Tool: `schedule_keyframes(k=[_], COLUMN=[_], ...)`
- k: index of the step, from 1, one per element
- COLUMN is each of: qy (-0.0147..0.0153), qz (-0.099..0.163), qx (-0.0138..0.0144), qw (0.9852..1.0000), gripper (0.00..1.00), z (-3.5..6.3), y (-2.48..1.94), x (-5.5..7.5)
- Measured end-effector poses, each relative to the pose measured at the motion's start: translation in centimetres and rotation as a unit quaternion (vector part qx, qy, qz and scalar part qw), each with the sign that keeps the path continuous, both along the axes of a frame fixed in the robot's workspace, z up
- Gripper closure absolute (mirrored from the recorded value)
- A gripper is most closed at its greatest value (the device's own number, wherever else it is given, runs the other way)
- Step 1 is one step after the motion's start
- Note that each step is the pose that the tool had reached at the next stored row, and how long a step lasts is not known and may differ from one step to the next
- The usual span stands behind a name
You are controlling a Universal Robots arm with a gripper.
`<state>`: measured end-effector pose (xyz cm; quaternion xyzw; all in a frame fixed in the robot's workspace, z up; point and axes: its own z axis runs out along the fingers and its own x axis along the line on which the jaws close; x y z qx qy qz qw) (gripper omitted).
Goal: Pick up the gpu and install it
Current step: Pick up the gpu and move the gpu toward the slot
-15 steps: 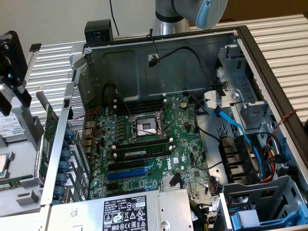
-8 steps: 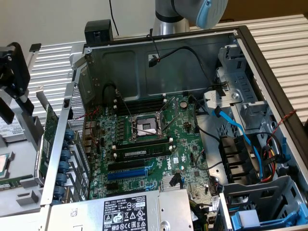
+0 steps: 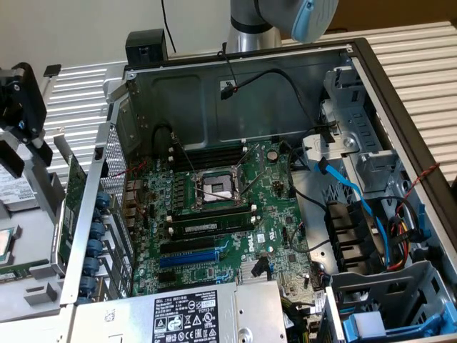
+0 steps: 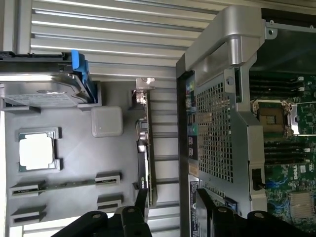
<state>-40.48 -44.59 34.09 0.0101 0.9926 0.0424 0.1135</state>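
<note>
Wrist view: gpu stood on its long edge, upright, in a slot of the grey parts tray. It was seen edge-on. Its long axis ran straight away from the pincer, with the silver end bracket at the far end. One flat face looked towards the tray's other parts and the other towards the computer case.

Pincer: fingers spread wide, nothing held. The card's near end lay just ahead of the fingertips, much closer to one finger than to the other. Whether that finger touched the card could not be told.

Beyond the card on its tray side, going outward from the pincer:
- a memory stick standing on its edge
- a processor chip
- a small grey square block
- a hard drive with a blue tab, farthest off

On the card's other side, just beside it, the case's perforated rear wall rose, with the green motherboard inside.

Exterior view: the case lay open on a ribbed metal table, with a pale wall behind.
</note>
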Motion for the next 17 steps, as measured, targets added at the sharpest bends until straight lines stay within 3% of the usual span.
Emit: schedule_keyframes(k=[5,8,10,15,17], qy=[0.0005,0.0055,0.0072,0.0077,0.0077], qz=[0.0,-0.001,-0.002,-0.005,-0.011], qx=[0.0,-0.0001,0.0005,0.0013,0.0036], qw=[1.0,1.0,1.0,1.0,0.9999], gripper=[0.49,0.49,0.49,0.49,0.49], z=[-0.88,-1.22,-1.42,-1.5,-1.5], y=[-0.01,-0.04,-0.22,-0.38,-0.39], x=[-0.3,-0.5,-0.5,-0.5,-0.5])
